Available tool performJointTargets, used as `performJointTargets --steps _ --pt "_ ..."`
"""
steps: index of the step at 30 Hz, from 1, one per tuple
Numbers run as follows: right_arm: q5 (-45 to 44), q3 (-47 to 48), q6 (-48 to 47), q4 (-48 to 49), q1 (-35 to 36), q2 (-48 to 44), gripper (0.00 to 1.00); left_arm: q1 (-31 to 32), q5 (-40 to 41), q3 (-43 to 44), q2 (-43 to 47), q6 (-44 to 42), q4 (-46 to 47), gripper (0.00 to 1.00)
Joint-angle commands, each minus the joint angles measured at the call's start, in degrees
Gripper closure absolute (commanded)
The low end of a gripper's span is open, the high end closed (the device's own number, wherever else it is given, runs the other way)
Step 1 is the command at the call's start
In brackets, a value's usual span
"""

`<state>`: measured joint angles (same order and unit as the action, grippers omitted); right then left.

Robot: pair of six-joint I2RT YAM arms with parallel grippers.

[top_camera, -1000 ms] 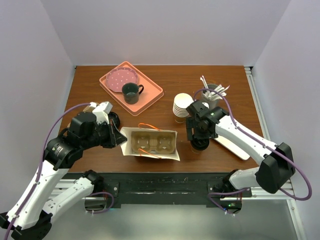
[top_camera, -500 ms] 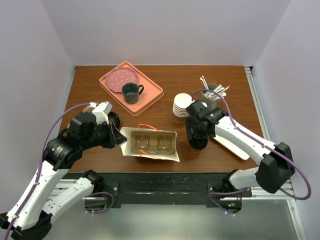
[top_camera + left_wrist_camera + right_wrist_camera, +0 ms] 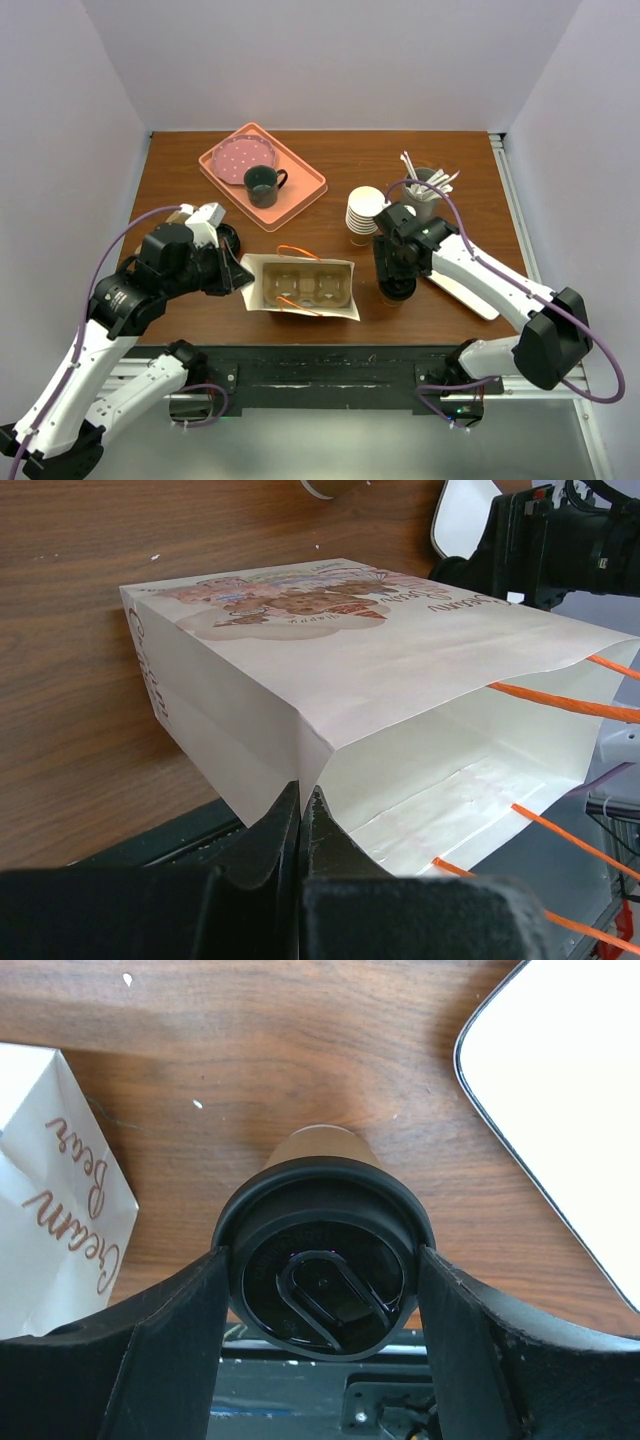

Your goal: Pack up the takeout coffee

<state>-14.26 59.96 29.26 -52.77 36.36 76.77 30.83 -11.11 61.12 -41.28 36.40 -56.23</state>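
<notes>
Rim of paper bag (image 3: 400, 670) is pinched by left gripper (image 3: 301, 802) at frame bottom; takeout coffee (image 3: 322, 1278) is flanked by right gripper (image 3: 322, 1295), grasp cannot be told.

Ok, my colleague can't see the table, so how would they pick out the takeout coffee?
On the wooden table, find the open paper bag near the front edge. Just right of it, between the fingers of the right gripper, stands a kraft-brown paper cup with a black sip lid. The stacked cups behind it are white and lidless.
</notes>
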Motion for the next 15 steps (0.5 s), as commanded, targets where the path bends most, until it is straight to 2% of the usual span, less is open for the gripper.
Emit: performJointTargets --steps 1,8,15 --pt "-2.0 4.5 -2.5 -5.7 -0.1 0.0 0.45 0.1 -0.1 2.4 -0.7 -0.2 1.6 1.00" --pt "-2.6 19.1 -5.1 -13.5 -0.1 -3.7 0.54 0.2 0.0 3.9 -2.5 0.6 0.9 1.00" --pt "5.0 40.6 -10.5 -18.0 -0.1 -6.5 0.58 0.2 0.7 6.3 -5.0 1.9 -0.6 1.00"
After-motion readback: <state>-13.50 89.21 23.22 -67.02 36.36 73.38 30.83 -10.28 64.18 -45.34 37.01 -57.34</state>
